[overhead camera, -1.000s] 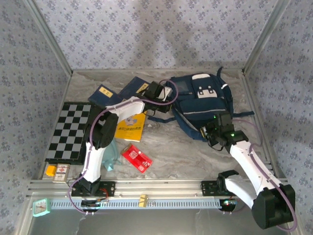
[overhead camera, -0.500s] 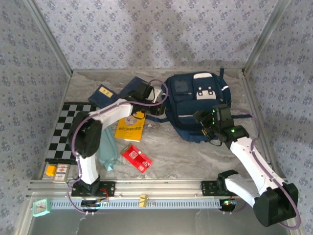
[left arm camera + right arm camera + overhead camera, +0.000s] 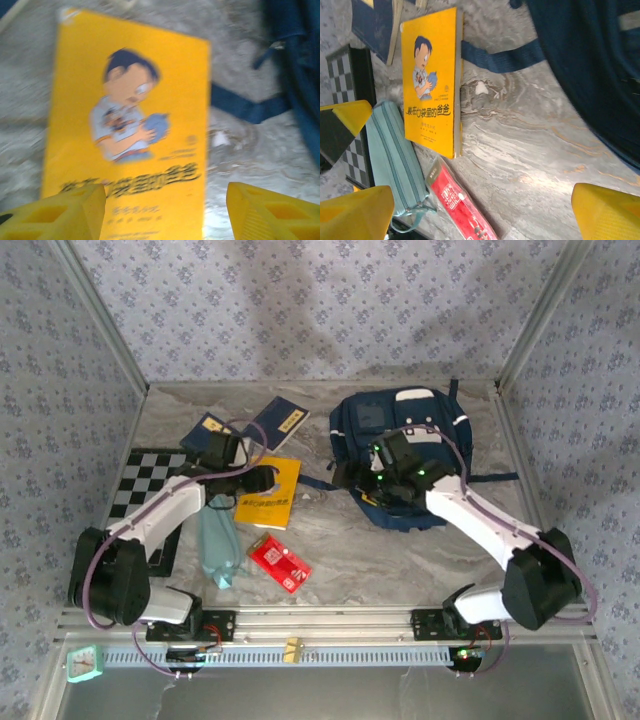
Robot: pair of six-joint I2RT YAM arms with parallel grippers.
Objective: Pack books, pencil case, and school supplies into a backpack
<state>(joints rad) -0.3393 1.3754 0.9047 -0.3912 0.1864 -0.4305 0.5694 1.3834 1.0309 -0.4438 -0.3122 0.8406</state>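
The navy backpack (image 3: 420, 445) lies flat at the back right. A yellow cartoon-cover book (image 3: 272, 498) lies left of it, with two navy books (image 3: 210, 432) (image 3: 278, 420) behind. My left gripper (image 3: 258, 480) hovers open just over the yellow book (image 3: 125, 125); its yellow fingers (image 3: 55, 215) straddle the book's lower part, and nothing is held. My right gripper (image 3: 368, 475) is open and empty over the backpack's left edge. Its wrist view looks down on the yellow book (image 3: 430, 80), the teal pencil case (image 3: 395, 160) and the red supplies packet (image 3: 460, 205). The pencil case (image 3: 215, 540) and the packet (image 3: 278, 562) lie near the front.
A black-and-white checkerboard (image 3: 140, 500) lies at the left under the left arm. A backpack strap (image 3: 250, 107) trails across the marble between book and bag. Small items (image 3: 115, 590) sit at the front left corner. Patterned walls enclose three sides.
Both grippers opened and let go of the backpack, which now lies flat. The left arm drew back left over the yellow book. The right arm swung from the bag's front right to its left side.
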